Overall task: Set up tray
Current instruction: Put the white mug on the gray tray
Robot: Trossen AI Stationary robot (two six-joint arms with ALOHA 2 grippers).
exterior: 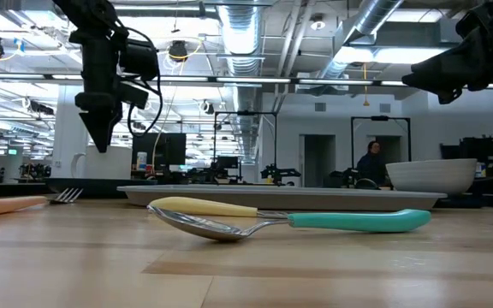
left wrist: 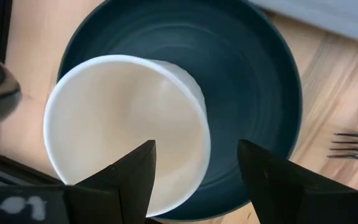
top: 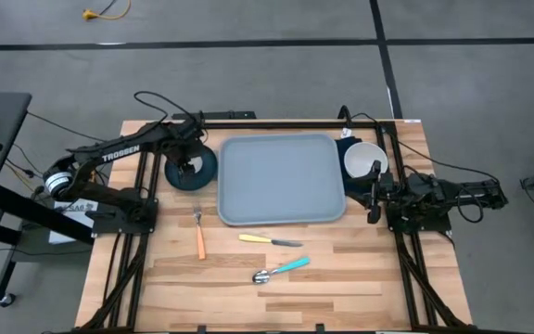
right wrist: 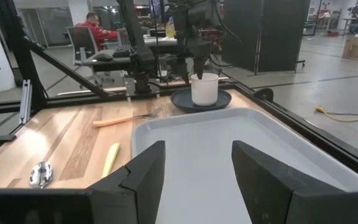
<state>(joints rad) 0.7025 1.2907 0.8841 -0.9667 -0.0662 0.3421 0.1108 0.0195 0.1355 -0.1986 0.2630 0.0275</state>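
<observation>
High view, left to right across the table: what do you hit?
Dark teal plate with the left pincer above it → tray → white bowl → right pincer.

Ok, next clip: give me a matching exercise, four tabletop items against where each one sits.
Items:
1. white cup
2. white bowl
3. fork
4. tray

Places:
A. on the wood, orange handle, near the left arm's base
B. middle of the table, nothing on it
C. standing on the dark teal plate, under the left gripper
D. on the dark napkin, beside the tray's right edge

Pairs: 1-C, 2-D, 3-A, 4-B
</observation>
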